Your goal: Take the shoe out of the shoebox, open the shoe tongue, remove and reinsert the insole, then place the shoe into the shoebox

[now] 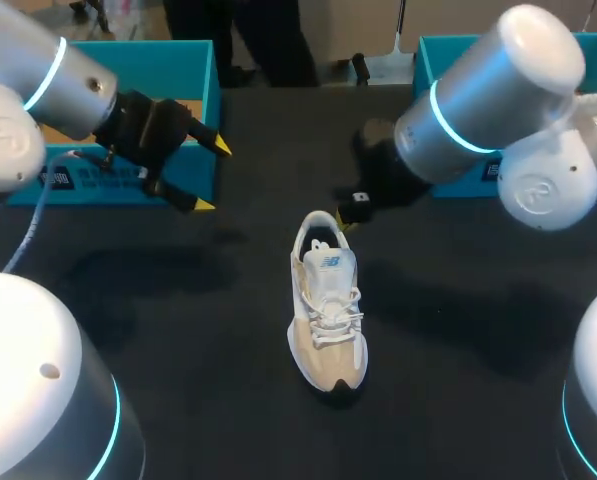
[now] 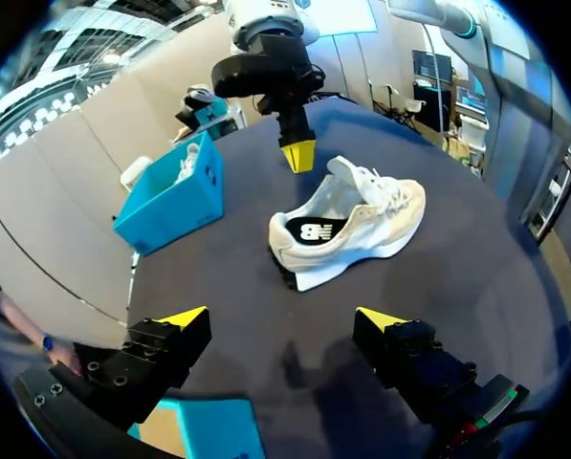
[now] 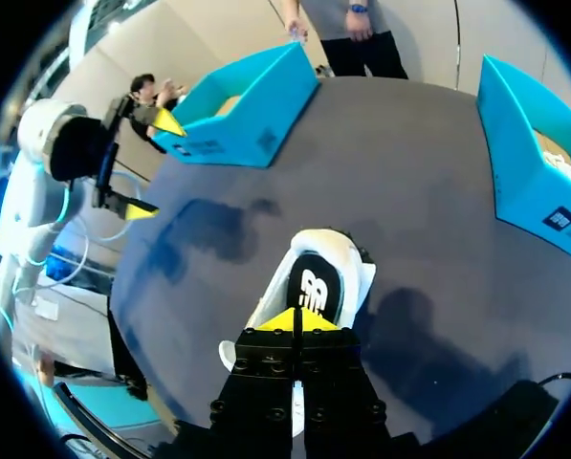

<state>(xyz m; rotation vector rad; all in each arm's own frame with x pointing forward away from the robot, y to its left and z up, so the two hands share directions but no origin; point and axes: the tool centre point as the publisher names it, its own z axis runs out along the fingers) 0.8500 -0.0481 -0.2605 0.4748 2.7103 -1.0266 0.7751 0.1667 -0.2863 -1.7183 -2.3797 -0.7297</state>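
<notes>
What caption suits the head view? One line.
White shoe upright on dark table, right gripper shut near its heel, left gripper open.

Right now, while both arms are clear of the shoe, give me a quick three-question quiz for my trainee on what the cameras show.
1. True or false: the left gripper is open and holds nothing.
2. Pick one. The shoe is: A, hanging from the left gripper; B, upright on the table; C, lying on its side.
3. Fill the gap: the right gripper, its tips together, is at the shoe's ____ end.

Key: 1 true; 2 B; 3 heel.
</notes>
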